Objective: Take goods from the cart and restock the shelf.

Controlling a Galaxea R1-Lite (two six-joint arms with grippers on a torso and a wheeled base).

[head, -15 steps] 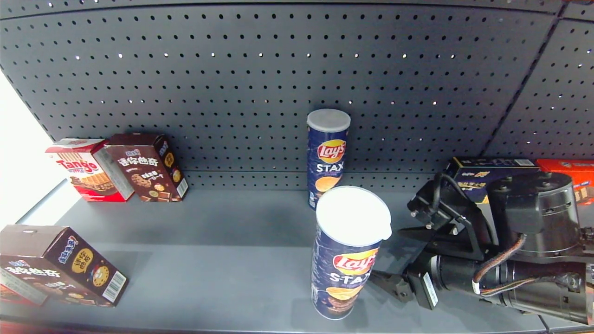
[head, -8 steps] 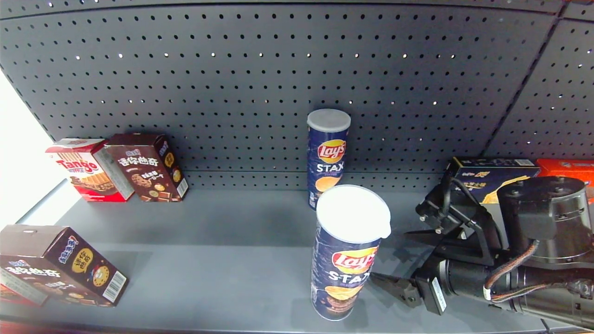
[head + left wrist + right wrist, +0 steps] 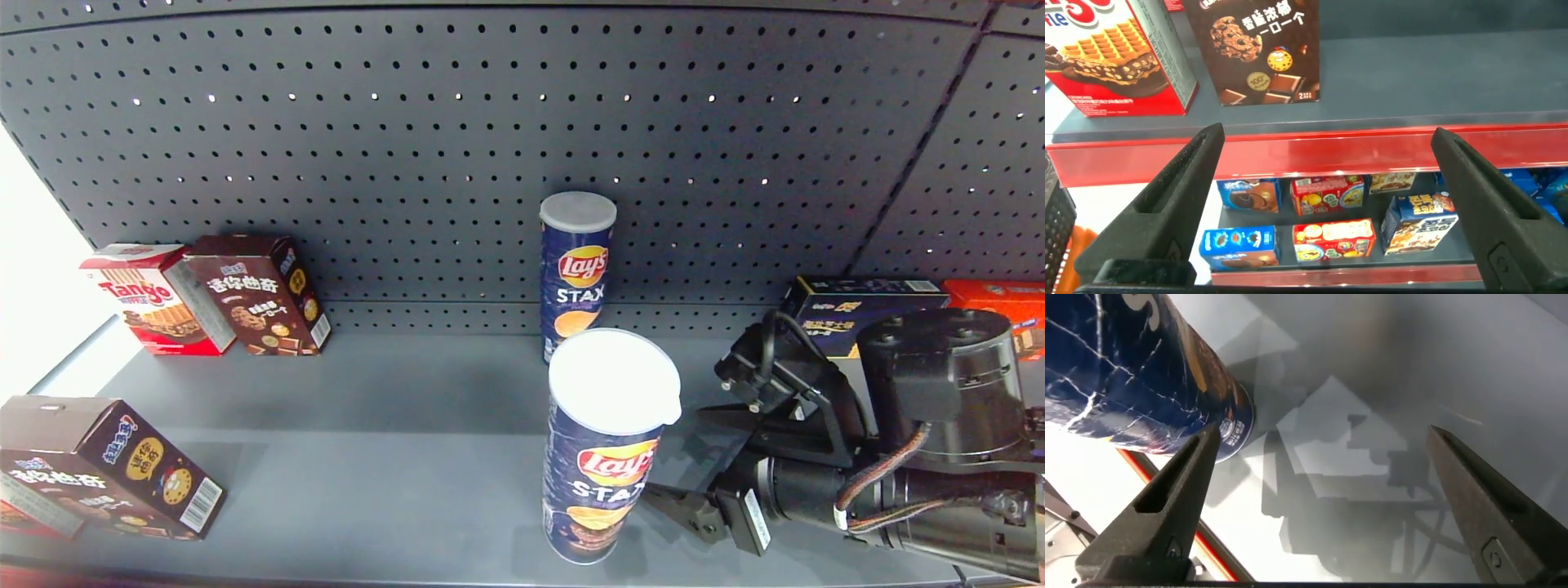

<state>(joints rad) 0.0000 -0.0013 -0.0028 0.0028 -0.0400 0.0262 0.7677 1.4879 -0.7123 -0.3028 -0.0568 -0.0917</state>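
Two cans stand upright on the shelf [image 3: 392,441], the front can [image 3: 604,457] close before the back can [image 3: 576,269]. Six boxes flank them: two red boxes [image 3: 151,298] and two brown boxes [image 3: 261,294] left, a dark box [image 3: 849,314] and an orange box [image 3: 996,298] right, behind the right arm [image 3: 898,490]. That arm lies low along the shelf, the right gripper [image 3: 694,457] spread open just beside the front can. The left gripper [image 3: 1323,204] gapes too.

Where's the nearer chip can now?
In the head view, the nearer chip can stands upright near the front edge of the shelf, right of centre, in front of the second can, with the open right gripper to its right.
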